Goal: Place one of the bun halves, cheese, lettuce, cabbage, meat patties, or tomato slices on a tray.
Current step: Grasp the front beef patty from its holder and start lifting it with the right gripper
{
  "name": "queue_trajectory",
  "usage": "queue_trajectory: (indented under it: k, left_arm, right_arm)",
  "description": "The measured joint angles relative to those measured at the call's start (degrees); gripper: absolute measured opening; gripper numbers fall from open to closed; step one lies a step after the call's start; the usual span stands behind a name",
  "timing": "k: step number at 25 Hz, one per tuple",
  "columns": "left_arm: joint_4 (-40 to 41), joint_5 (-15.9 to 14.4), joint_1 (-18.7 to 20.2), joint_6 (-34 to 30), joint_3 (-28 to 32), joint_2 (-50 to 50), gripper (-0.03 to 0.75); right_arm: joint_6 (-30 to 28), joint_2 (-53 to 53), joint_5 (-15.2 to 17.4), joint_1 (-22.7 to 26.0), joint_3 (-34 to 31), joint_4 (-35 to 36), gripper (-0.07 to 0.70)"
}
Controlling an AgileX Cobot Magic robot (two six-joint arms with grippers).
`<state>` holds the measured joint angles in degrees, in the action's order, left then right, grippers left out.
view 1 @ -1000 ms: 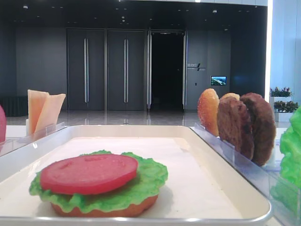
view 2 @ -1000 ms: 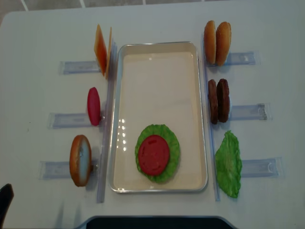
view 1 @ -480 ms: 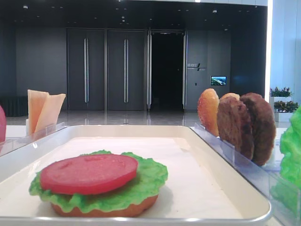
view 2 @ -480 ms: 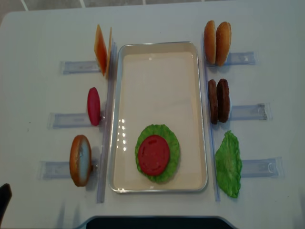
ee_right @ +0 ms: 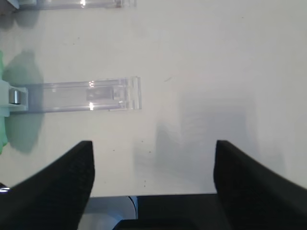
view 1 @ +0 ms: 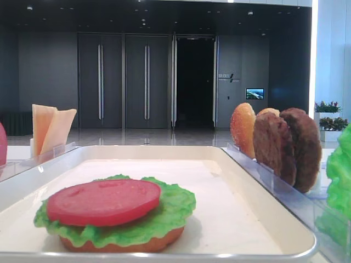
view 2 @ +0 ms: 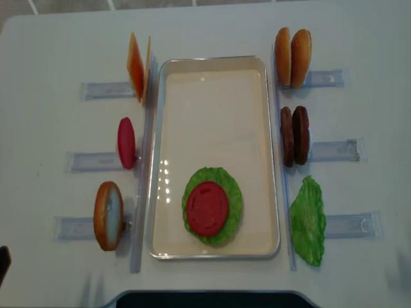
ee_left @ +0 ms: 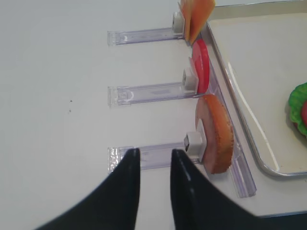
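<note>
The matte white worktop (view 2: 58,45) spreads wide, and on it the large shallow white tray with a glossy raised rim (view 2: 160,160) lies lengthwise. Inside its near end sits a flat orange-tan bun base (view 1: 123,244), only seen from the low view, under a ruffled bright green lettuce leaf (view 2: 228,186) topped by a smooth red tomato disc (view 2: 207,208). Right of the tray, in clear plastic racks (view 2: 334,151), stand two golden speckled bun halves (view 2: 292,56), two grainy dark brown meat patties (view 2: 294,136) and a second green leaf (view 2: 308,221). On the left stand thin pale orange cheese squares (view 2: 138,66), a red tomato slice on edge (view 2: 126,142) and a rounded bun half (view 2: 108,215). The left gripper's (ee_left: 154,158) black fingers (ee_left: 127,177) hover narrowly parted over a rack, empty. The right gripper's (ee_right: 153,158) fingers (ee_right: 62,177) stand wide apart above bare worktop, empty.
</note>
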<state>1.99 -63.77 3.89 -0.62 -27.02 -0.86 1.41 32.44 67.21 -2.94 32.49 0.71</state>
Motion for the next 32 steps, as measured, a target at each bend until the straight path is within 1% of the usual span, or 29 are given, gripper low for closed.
queue_trajectory:
  k: [6, 8, 9, 14, 20, 25, 29, 32]
  left_arm:
    - [0.0, 0.0, 0.0, 0.0, 0.0, 0.0, 0.099]
    - [0.0, 0.0, 0.0, 0.0, 0.0, 0.0, 0.078]
    - [0.0, 0.0, 0.0, 0.0, 0.0, 0.0, 0.067]
    - [0.0, 0.0, 0.0, 0.0, 0.0, 0.0, 0.021]
    - [0.0, 0.0, 0.0, 0.0, 0.0, 0.0, 0.010]
    - [0.0, 0.0, 0.0, 0.0, 0.0, 0.0, 0.001]
    - [0.0, 0.0, 0.0, 0.0, 0.0, 0.0, 0.000]
    - [0.0, 0.0, 0.0, 0.0, 0.0, 0.0, 0.000]
  right_arm:
    - [-0.8, 9.4, 0.1, 0.0, 5.8, 0.0, 0.524]
    - [-1.4, 13.1, 0.1, 0.0, 7.9, 0.0, 0.524]
    - [-2.0, 16.6, 0.1, 0.0, 8.9, 0.0, 0.524]
    - [-2.6, 25.0, 0.1, 0.0, 13.5, 0.1, 0.524]
    - [-2.4, 33.7, 0.0, 0.0, 18.8, 0.0, 0.524]
    - [-0.8, 39.2, -0.2, 0.0, 23.9, 0.0, 0.524]
    - [0.3, 42.0, -0.5, 0.0, 25.8, 0.2, 0.524]
    - [1.1, 42.6, -0.9, 0.0, 26.3, 1.8, 0.524]
